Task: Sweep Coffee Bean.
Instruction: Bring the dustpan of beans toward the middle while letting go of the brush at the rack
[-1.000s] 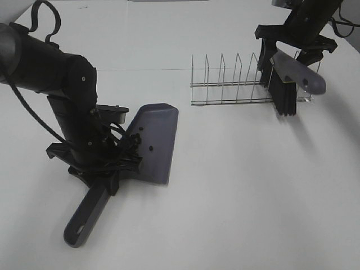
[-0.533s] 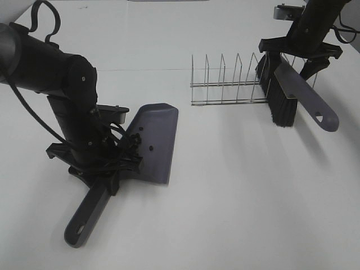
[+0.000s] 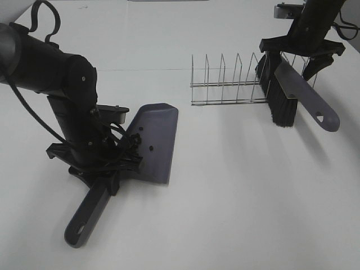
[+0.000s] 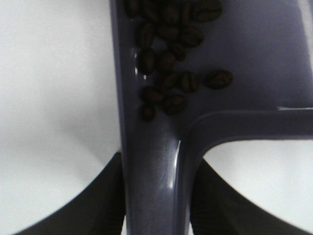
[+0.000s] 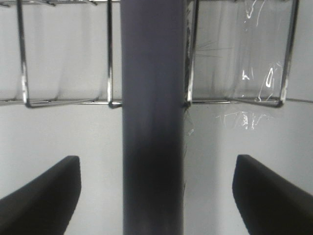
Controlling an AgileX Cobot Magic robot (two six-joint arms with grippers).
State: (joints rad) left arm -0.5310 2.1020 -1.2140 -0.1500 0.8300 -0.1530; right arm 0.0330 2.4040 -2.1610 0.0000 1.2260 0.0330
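No brand, label or writing can be read on anything in view.

On the left of the white surface (image 3: 242, 191), the left arm is bent down steeply over the grey-purple dustpan (image 3: 154, 140), and the left tool (image 3: 109, 174) is clamped on the dustpan's handle (image 3: 84, 216) where the handle meets the pan. In the left wrist view the dark fingers (image 4: 105, 200) are seen pressed against both sides of that handle. The pan lies flat on the surface with its open edge toward the far right and its handle pointing to the near left.

The coffee bean (image 4: 171, 54) cluster is gathered inside the pan, against its side wall close to the root of the handle; a few single beans are seen as dark specks on the pan floor in the high view.

At the far right, the right arm reaches down beside a wire rack (image 3: 230, 84). The brush (image 3: 281, 101) stands with its black bristles down against the right end of the rack, its grey handle slanting to the near right. The right tool (image 3: 301, 50) is spread apart, its fingers (image 5: 46, 196) well clear of the handle on either side.
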